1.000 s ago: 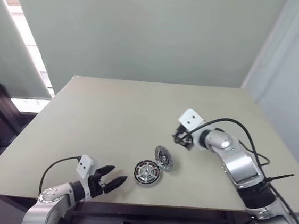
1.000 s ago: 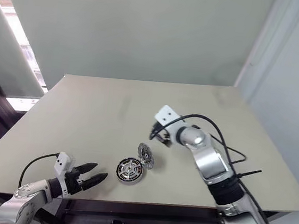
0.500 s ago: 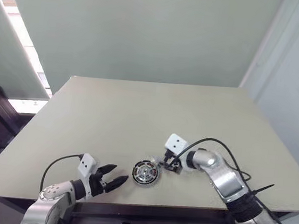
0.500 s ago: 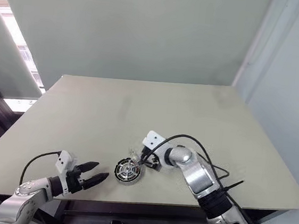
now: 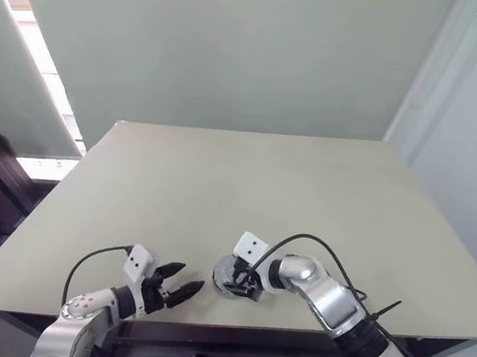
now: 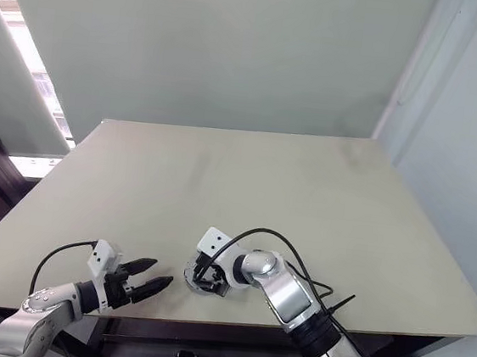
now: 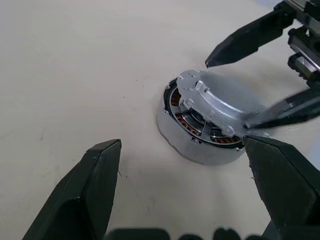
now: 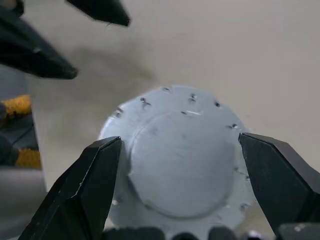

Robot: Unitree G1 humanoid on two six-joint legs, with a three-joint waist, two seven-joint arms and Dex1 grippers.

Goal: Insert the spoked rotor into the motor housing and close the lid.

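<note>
Right fingers now astride tilted lid atop motor housing, left fingers apart

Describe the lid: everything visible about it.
The lid is a flat, round, dull silver metal disc with small notches along its rim. It lies tilted on top of the motor housing, not seated flush, so copper windings show beneath its raised edge. The right claw straddles it with fingers spread wide.
</note>
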